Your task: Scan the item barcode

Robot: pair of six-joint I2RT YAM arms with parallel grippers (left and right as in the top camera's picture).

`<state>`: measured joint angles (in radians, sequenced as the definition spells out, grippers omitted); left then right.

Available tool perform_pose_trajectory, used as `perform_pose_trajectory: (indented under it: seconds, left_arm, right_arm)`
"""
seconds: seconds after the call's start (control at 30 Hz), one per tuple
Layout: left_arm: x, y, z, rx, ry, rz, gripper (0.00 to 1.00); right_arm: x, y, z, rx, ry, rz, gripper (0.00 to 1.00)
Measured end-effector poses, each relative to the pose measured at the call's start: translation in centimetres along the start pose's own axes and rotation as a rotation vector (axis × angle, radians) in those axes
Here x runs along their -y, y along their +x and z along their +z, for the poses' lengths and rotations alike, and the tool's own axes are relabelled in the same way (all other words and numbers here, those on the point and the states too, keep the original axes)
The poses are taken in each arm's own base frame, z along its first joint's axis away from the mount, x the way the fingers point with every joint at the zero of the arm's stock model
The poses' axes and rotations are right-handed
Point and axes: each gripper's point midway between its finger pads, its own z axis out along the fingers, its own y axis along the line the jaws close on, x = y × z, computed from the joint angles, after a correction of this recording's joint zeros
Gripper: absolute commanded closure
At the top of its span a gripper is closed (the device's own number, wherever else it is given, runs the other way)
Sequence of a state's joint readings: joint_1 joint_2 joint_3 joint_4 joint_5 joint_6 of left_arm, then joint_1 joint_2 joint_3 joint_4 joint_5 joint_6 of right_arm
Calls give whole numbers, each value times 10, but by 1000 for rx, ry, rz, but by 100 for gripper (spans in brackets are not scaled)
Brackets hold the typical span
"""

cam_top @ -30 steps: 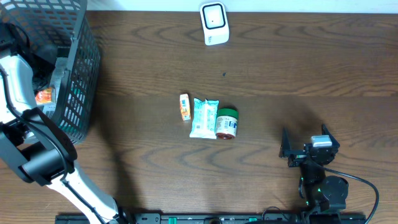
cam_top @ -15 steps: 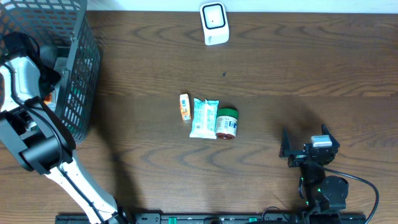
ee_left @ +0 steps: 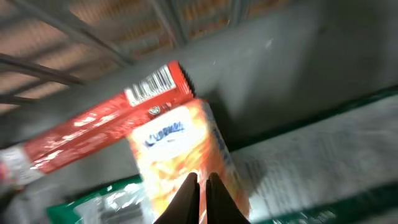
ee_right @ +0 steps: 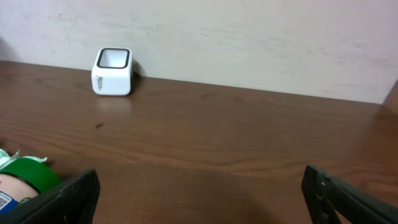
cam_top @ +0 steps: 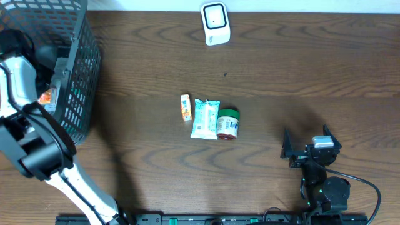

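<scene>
My left arm (cam_top: 17,78) reaches down into the grey plastic basket (cam_top: 84,69) at the table's left. In the left wrist view my left gripper (ee_left: 200,186) is shut, fingertips together right over an orange snack packet (ee_left: 177,146); I cannot tell whether they pinch it. A red box (ee_left: 93,134) with a barcode (ee_left: 149,86) lies beside the packet. The white scanner (cam_top: 215,23) stands at the far edge of the table. My right gripper (cam_top: 309,145) rests open near the front right, holding nothing, with the scanner (ee_right: 112,70) far ahead of it.
A small orange box (cam_top: 185,107), a blue-white packet (cam_top: 204,118) and a green-lidded jar (cam_top: 227,123) lie side by side mid-table. Green and silver wrappers (ee_left: 93,202) fill the basket bottom. The jar's lid (ee_right: 25,173) shows at the right wrist view's left edge.
My left gripper has gone from open to shut inside the basket, and the left arm has shifted a little there. The right arm and the table items have not moved.
</scene>
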<state>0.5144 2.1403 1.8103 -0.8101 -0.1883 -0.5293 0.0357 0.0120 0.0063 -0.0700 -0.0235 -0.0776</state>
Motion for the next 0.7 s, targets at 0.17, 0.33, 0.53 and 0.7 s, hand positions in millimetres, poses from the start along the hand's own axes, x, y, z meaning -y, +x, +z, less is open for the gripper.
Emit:
perform_pose_trajectory:
  seconds: [0.17,0.33,0.53,0.7]
  left_arm:
    - [-1,-27,-67,116,82,-35,92]
    - [-13,-41,-137,220,151,-65,47]
    - [-16,-36,-134,197,136,-65,28]
    - [-11,-20,-82,100,70,-36,29]
  right_arm:
    - [0,0,0,0,0,0,1]
    - [0,0,0,0,0,0,1]
    - [0,0,0,0,0,0,1]
    - [0,0,0,0,0,0,1]
